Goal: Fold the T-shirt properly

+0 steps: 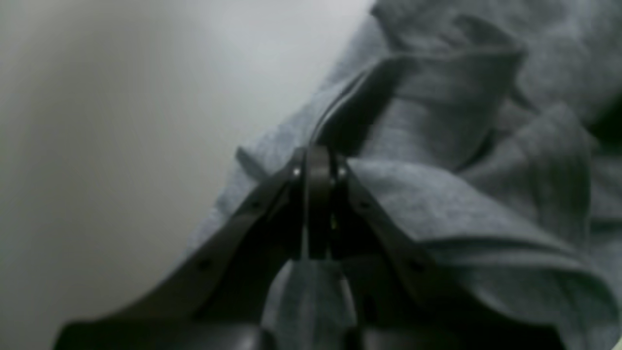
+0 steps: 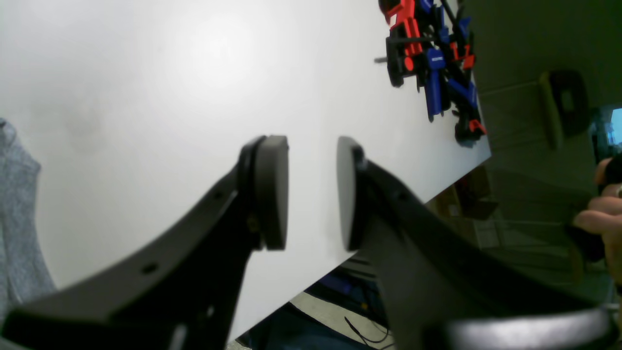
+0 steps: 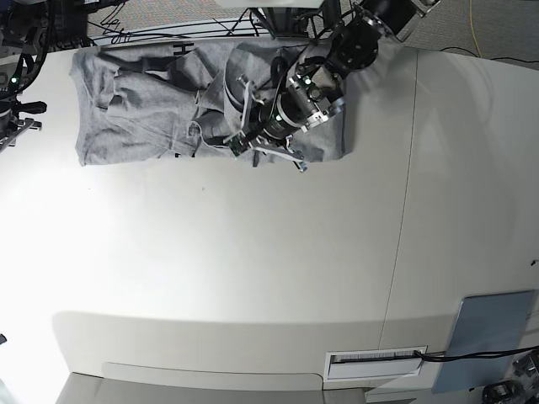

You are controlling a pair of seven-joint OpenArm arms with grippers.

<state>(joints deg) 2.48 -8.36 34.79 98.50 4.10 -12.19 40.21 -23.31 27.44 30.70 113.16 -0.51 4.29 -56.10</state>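
While bent low over the T-shirt at the far edge of the table, left gripper pinching a grey fold — right gripper parted, holding nothing, beside the cloth.

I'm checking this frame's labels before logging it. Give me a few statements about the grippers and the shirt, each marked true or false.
1. The left gripper is shut on a fold of the T-shirt. True.
2. The right gripper is clamped on the shirt. False: its jaws stand apart with only bare white table between them.
3. The T-shirt lies folded into a neat square. False: in the base view it lies spread out and rumpled along the table's far edge.
4. Red and blue clamps lie on the table in the right wrist view. True.
5. The shirt is bright red. False: it is heather grey.
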